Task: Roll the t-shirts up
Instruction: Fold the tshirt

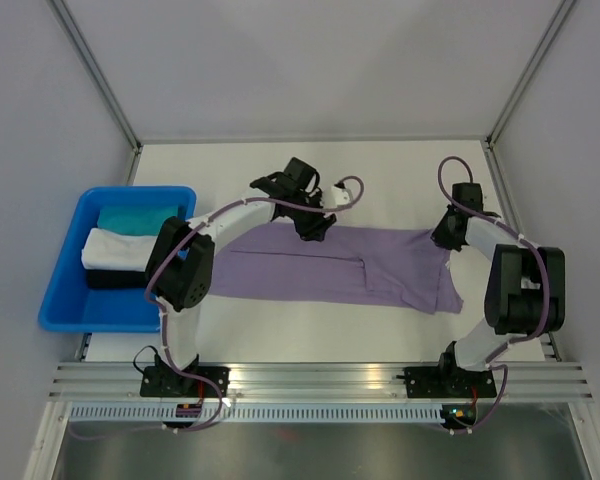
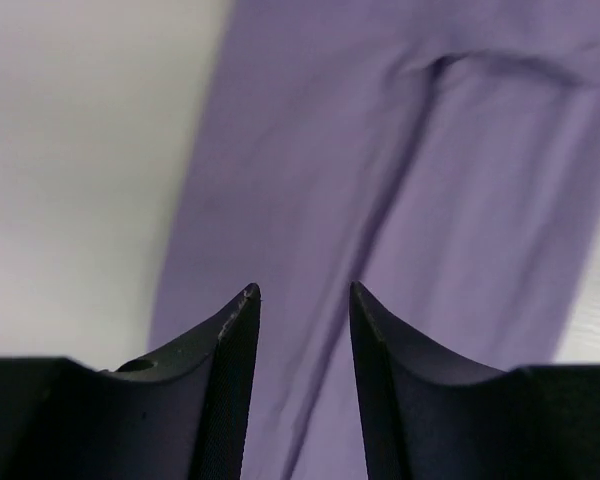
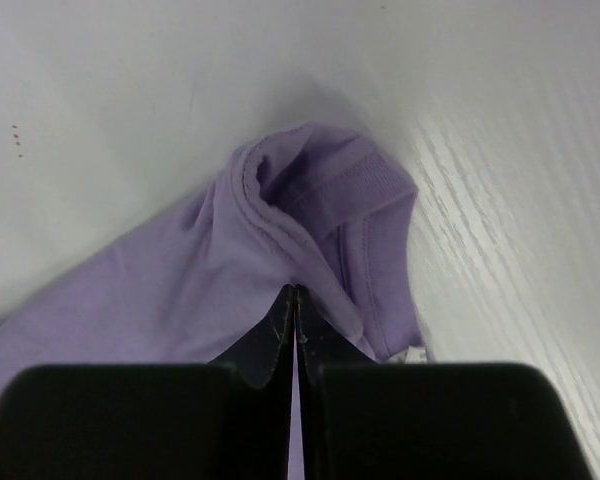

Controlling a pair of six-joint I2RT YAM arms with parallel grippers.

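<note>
The right gripper (image 3: 296, 292) is pressing its jaws together on a raised fold of the t-shirt (image 3: 180, 290), at the bunched end where a ribbed band is curling over. The left gripper (image 2: 305, 292) is hovering with its jaws apart and nothing between them, just above the cloth near its far edge. The pinch is looking shallow, so the thin fabric is liable to be slipping free once a roll is starting. With one end alone held, the strip could also be skewing or dragging across the bench (image 1: 380, 170) instead of curling. The t-shirt is lying across the middle of the bench as a long, flat, folded strip, soft matte lavender, with a seam running along it. The bench is looking smooth and white. A blue plastic bin (image 1: 65, 262) is sitting well to the left, holding a teal cloth (image 1: 140, 217) and a white cloth (image 1: 120, 248)
</note>
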